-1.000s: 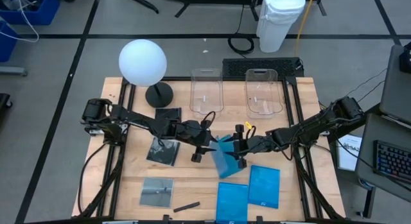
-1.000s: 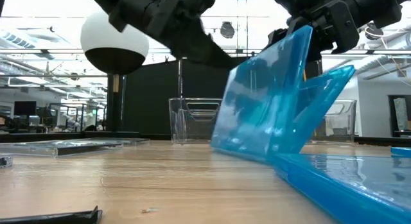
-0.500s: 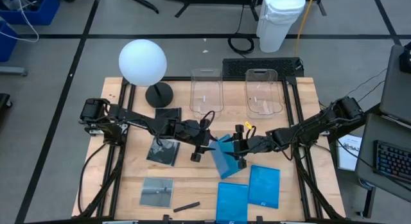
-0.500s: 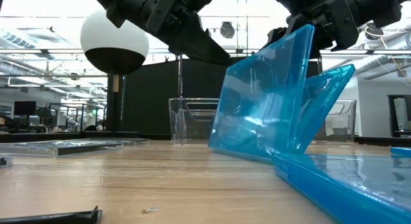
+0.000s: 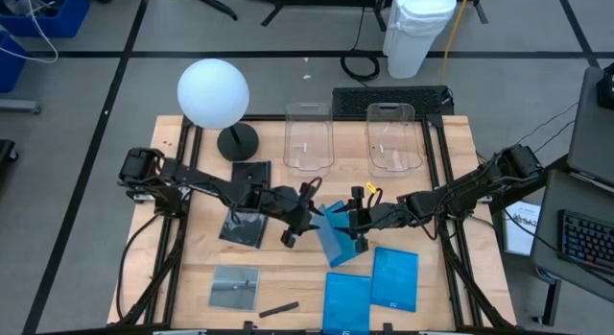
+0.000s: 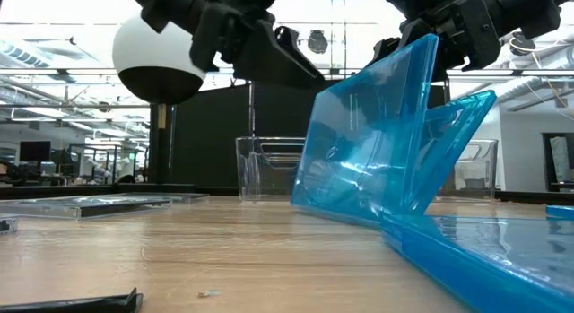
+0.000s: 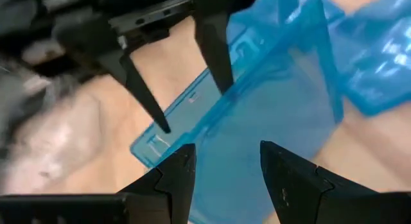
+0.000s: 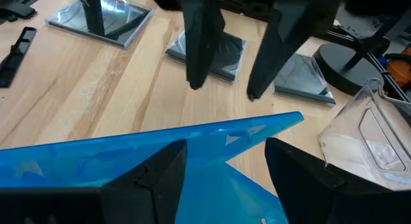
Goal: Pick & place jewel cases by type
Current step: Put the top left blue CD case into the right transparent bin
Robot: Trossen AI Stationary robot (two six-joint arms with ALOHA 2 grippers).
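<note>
Open at the upper edge of an opened blue jewel case (image 5: 335, 236) at frame centre is my right gripper (image 5: 358, 229); the case stands tilted, hinge on the table; farther left, my left gripper (image 5: 309, 220) hovers, fingers spread.

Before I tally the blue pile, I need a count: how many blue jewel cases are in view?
3. One blue case stands tilted at the table's middle, the right gripper open at it. Two more lie flat near the front edge: one beside the other. None seems hidden.
</note>
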